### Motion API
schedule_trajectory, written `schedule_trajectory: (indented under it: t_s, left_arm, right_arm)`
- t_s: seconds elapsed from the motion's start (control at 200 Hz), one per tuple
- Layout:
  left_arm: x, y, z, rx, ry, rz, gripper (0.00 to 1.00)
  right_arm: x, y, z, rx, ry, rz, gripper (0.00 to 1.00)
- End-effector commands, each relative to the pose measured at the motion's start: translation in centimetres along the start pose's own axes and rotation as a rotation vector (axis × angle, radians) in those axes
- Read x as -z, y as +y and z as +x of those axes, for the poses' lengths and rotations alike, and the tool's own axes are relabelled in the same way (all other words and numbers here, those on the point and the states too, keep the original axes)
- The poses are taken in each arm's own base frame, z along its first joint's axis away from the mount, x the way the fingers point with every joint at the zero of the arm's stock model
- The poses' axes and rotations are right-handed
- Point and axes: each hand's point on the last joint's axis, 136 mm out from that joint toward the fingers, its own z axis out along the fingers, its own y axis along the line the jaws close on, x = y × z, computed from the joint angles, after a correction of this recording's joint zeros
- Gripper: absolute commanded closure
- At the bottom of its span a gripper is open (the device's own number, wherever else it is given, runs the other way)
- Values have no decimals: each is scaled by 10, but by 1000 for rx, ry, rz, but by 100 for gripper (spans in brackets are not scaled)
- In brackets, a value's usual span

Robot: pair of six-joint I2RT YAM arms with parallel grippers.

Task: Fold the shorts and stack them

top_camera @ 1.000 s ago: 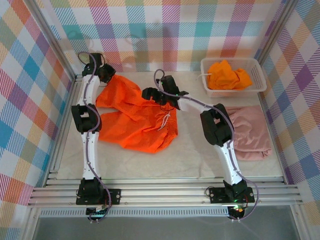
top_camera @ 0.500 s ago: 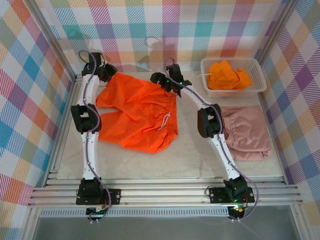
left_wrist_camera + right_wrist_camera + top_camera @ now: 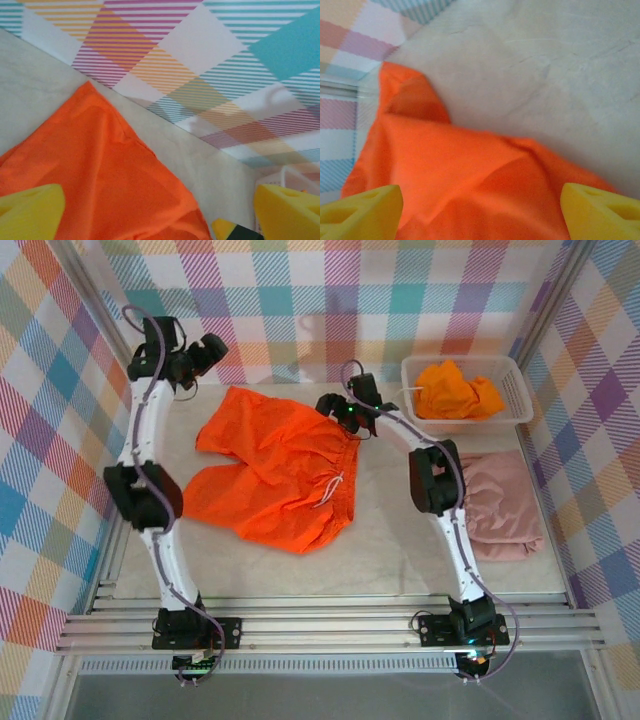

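Top external — white basket (image 3: 470,424) holds yellow-orange shorts (image 3: 455,390).

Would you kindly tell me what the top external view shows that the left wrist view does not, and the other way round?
Top external: the pink shorts lying at the right of the table, the yellow-orange shorts in the white basket, and the bright orange shorts in full outline, white drawstring included. Left wrist: the left gripper, its yellow jaws wide apart, facing one pointed corner of the cloth close up. Shared: the bright orange shorts, the table and the plaid wall.
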Motion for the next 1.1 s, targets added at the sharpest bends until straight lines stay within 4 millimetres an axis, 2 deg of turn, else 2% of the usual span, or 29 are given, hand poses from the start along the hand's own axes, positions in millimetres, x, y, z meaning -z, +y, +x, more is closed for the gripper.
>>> schedule_trajectory:
  t_s: [0.0, 0.075, 0.165, 0.305, 0.395, 0.505, 0.63, 0.8, 1.005, 1.095]
  left_arm:
    - [39, 19, 21, -6, -53, -68, 0]
    - [60, 40, 56, 30, -31, -103, 0]
    - [75, 74, 102, 88, 13, -176, 0]
    - [99, 146, 172, 208, 80, -419, 0]
    - [108, 175, 208, 265, 115, -505, 2]
    - [120, 208, 242, 307, 135, -618, 6]
    - [110, 218, 266, 320, 176, -598, 9]
    - [85, 221, 285, 337, 250, -561, 15]
    - [57, 223, 286, 320, 288, -542, 33]
    - [48, 221, 284, 319, 300, -538, 48]
  right_arm:
    - [64, 68, -25, 133, -119, -131, 18]
    - [83, 72, -5, 157, -101, -132, 18]
    - [98, 75, 28, 191, -57, -137, 17]
    - [110, 75, 91, 238, 54, -127, 17]
    - [110, 58, 120, 237, 100, -83, 17]
    - [99, 30, 143, 189, 154, -37, 17]
    - [85, 10, 154, 177, 188, 5, 17]
    - [68, -5, 152, 170, 212, 56, 17]
    - [55, -21, 140, 123, 211, 84, 17]
    - [48, -25, 137, 106, 220, 91, 17]
